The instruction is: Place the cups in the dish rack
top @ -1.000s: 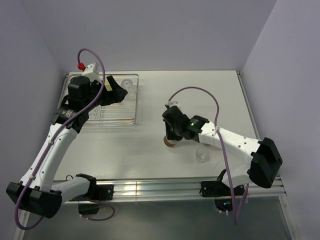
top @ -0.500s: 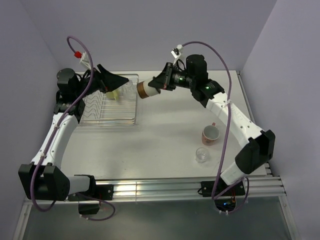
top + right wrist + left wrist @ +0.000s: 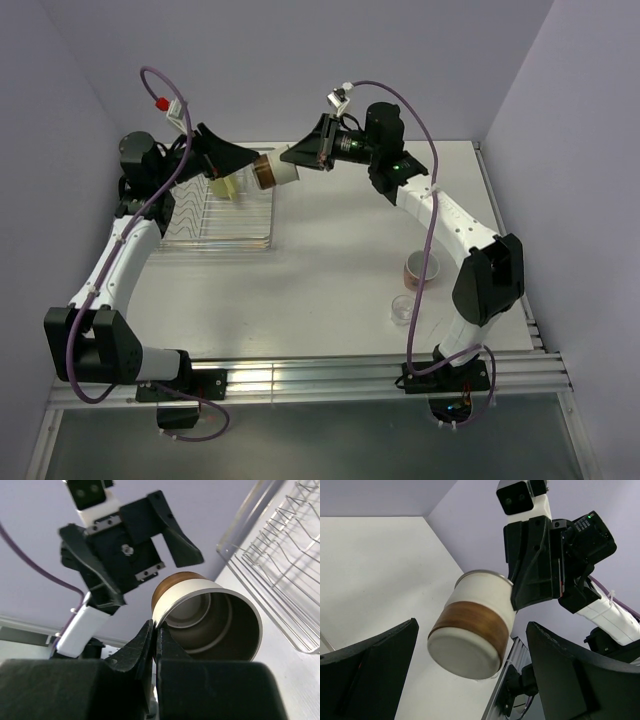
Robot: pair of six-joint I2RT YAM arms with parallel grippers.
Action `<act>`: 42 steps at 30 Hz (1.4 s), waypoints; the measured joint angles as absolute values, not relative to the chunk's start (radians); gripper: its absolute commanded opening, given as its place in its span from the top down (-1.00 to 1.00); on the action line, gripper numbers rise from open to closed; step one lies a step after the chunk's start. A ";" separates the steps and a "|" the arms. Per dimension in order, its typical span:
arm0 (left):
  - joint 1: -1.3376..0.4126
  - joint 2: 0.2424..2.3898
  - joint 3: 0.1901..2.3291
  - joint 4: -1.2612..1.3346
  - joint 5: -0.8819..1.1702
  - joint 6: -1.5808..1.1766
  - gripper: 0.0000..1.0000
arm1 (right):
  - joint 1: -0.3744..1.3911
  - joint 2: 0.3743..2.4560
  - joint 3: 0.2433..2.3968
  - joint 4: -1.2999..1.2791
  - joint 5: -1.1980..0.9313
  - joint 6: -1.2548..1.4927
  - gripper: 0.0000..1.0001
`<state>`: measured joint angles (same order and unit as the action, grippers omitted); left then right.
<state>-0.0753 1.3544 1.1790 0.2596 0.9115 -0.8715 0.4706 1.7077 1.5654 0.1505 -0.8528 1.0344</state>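
Note:
My right gripper [image 3: 298, 160] is shut on the rim of the brown cup [image 3: 268, 172], holding it on its side in the air above the right edge of the dish rack [image 3: 262, 228]. In the right wrist view the jaws [image 3: 156, 630] pinch the wall of the cup [image 3: 210, 620], whose metallic inside faces the camera. My left gripper [image 3: 240, 162] stands open facing the cup's base [image 3: 465, 652], its fingers [image 3: 370, 675] wide on either side and not touching it. A pale yellow mug [image 3: 228, 185] sits in the rack.
A salmon-pink mug [image 3: 421, 268] and a clear glass tumbler [image 3: 403, 308] stand on the table at the right front. The rack's wire grid [image 3: 285, 575] shows below the cup. Purple walls close in at the back and sides.
My right arm lifted the brown cup off the table and carried it up and left to the rack's edge. The left arm rose from the rack and turned toward the cup.

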 measured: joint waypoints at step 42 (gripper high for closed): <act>-0.179 1.359 1.181 0.265 0.879 -0.861 1.00 | 0.455 1.708 1.610 0.256 -0.883 1.123 0.24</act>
